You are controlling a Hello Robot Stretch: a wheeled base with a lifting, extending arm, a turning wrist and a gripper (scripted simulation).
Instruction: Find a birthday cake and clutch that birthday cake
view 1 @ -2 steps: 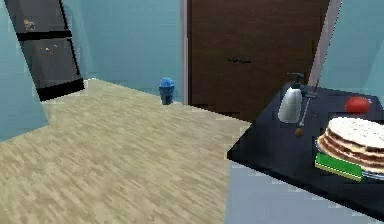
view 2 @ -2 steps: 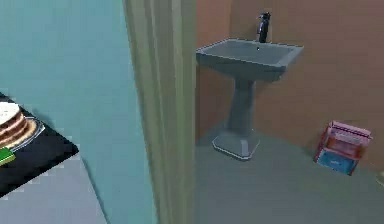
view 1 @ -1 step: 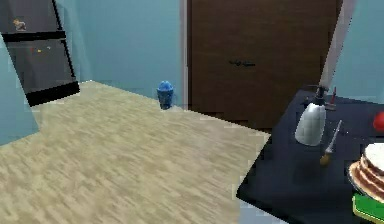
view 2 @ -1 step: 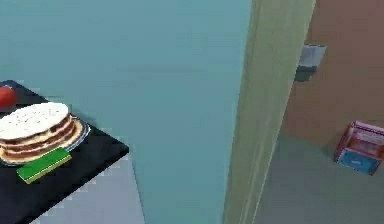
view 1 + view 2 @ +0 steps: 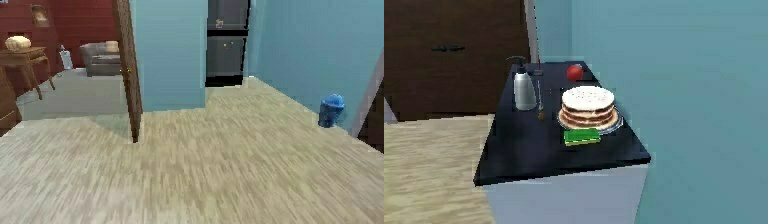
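Forward view: pale wood-grain floor (image 5: 200, 170) across the foreground. Light blue wall (image 5: 170, 50) at centre and right. Brown door (image 5: 128, 70) stands open, left of centre. Past it is a room with a dark red wall (image 5: 85, 20), grey carpet (image 5: 75, 95), grey armchair (image 5: 100, 55), wooden side table (image 5: 28, 62) and framed picture (image 5: 40, 15). Tall dark refrigerator (image 5: 227, 40) in a recess at centre back. Small blue bin (image 5: 332, 108) by the wall at right.

Arm side view: counter (image 5: 524, 150), black top, white front, against a blue wall. Dark brown double door (image 5: 454, 50) beyond it at upper left. Light even, soft shadows
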